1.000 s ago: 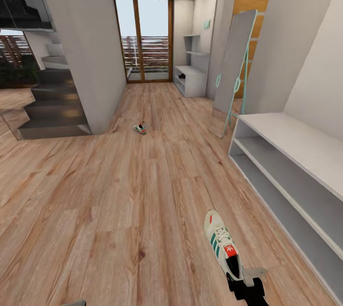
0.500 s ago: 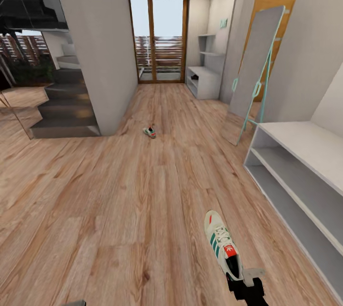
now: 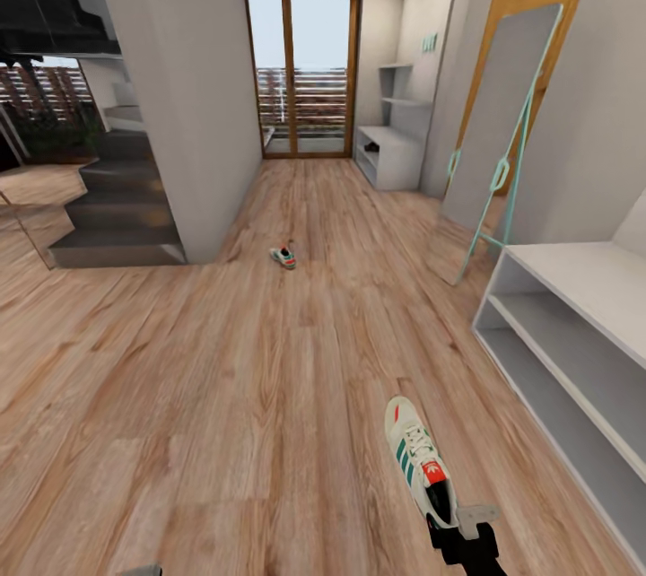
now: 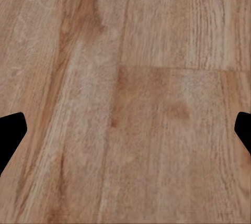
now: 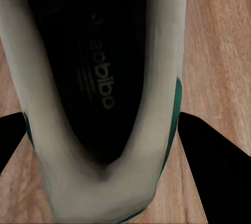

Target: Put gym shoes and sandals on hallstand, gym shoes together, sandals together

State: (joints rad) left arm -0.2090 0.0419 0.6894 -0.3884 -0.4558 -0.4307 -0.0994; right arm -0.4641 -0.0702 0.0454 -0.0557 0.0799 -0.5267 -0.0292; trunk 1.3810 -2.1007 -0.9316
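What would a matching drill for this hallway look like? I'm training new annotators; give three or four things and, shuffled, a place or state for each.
Things:
1. nearer gym shoe
2. farther gym shoe
3. hallstand
4. mirror

Places or states:
A. leaning against the wall, teal frame
B. on the floor near the grey wall's corner
C. heel in the right gripper
D. both shelves bare as far as shown

Pairs: 1-C, 2-B, 3-D, 4-A
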